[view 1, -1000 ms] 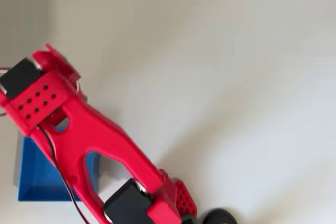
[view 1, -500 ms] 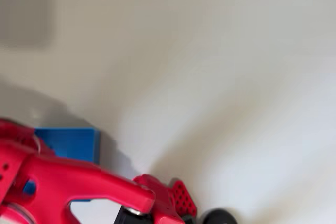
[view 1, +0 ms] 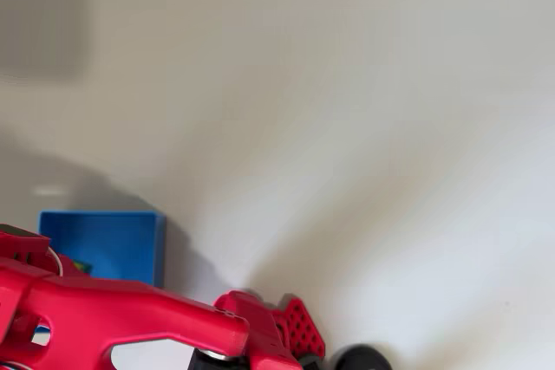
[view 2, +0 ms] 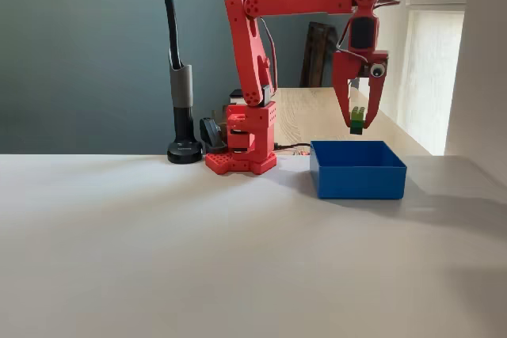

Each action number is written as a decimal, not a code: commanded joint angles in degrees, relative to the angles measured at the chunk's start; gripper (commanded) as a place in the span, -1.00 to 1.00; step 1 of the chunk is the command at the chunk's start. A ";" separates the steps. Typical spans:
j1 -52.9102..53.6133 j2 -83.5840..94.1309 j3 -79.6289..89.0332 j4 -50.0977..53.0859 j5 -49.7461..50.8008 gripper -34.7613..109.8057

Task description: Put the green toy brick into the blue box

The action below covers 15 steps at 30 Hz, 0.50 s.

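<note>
In the fixed view the green toy brick (view 2: 358, 120) hangs in the air between the downward-pointing red fingers of my gripper (view 2: 358, 126), which is shut on it. Directly below it stands the blue box (view 2: 358, 172), an open shallow tray on the white table, and the brick is clear of its rim. In the overhead view the blue box (view 1: 104, 242) lies at the lower left, its near part covered by my red arm (view 1: 130, 314). A small speck of green (view 1: 81, 266) peeks out at the arm's edge over the box.
A black lamp post on a round foot (view 2: 184, 148) stands left of the arm's red base (view 2: 242, 156); the foot also shows in the overhead view (view 1: 360, 357). The white table (view 2: 198, 259) stretches wide to the left and front of the box.
In the overhead view the arm has swung down toward the lower left edge, then drawn slightly lower. It uncovers more of the blue box's far part.
</note>
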 commanded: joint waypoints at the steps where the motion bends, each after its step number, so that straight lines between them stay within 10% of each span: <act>1: -0.53 0.00 -1.14 -0.62 0.26 -0.52; 15: 2.81 -10.55 -3.43 0.09 -3.25 -0.51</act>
